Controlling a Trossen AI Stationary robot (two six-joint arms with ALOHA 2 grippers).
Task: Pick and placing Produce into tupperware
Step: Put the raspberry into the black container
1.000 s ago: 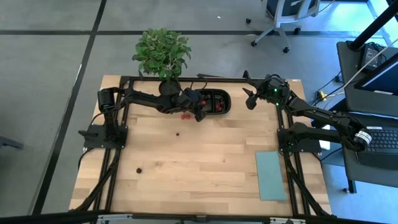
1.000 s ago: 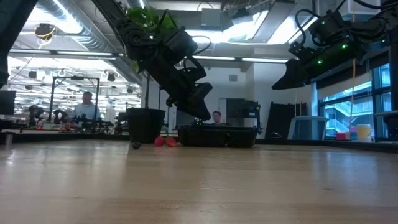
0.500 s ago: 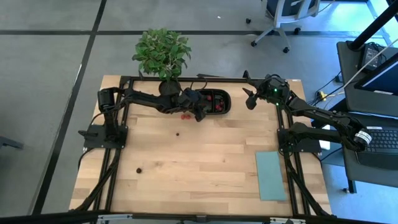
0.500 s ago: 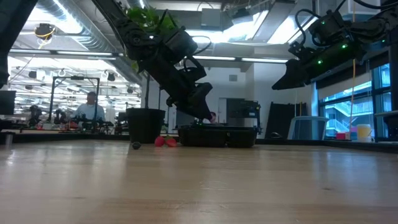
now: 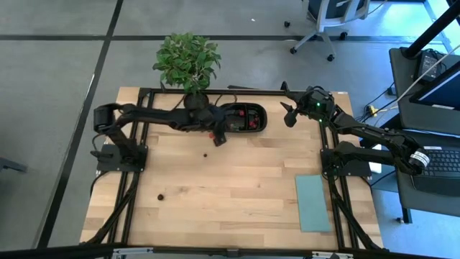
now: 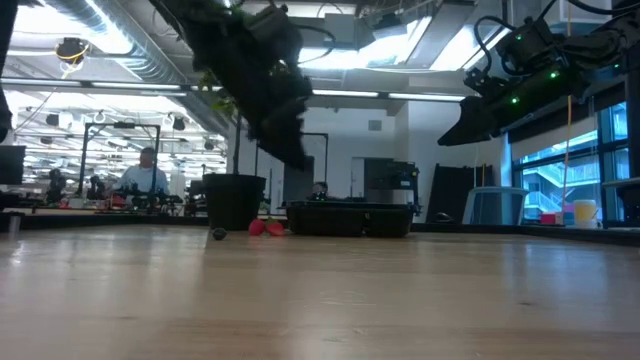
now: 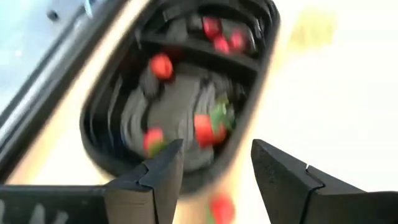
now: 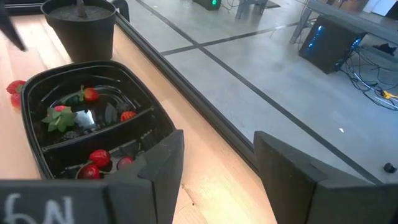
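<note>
The black two-compartment tray [image 5: 244, 119] sits near the table's far edge, beside the plant pot. Several red pieces with green tops lie in it [image 8: 91, 94] [image 7: 202, 127]. More red pieces rest on the wood by its left end [image 6: 265, 227] [image 7: 219, 208] [image 8: 15, 87]. Two dark berries lie loose on the table [image 5: 205, 152] [image 5: 159, 196]. My left gripper [image 7: 214, 152] is open and empty, hovering above the table just left of the tray [image 5: 219, 138] [image 6: 298, 158]. My right gripper [image 8: 217, 146] is open and empty, raised to the right of the tray [image 5: 286, 114] [image 6: 462, 130].
A leafy potted plant [image 5: 187, 61] stands at the far edge, its dark pot [image 6: 232, 203] [image 8: 81, 25] next to the tray. A flat pale teal rectangle [image 5: 313, 203] lies near the right edge. Bare wood fills the table's middle and near half [image 5: 230, 187]. People sit in the room beyond.
My left gripper has drawn back from over the tray's left end, toward the table's left and a little toward the near edge, rising slightly; its shoulder has swung left. The red pieces and the tray have stayed where they were.
</note>
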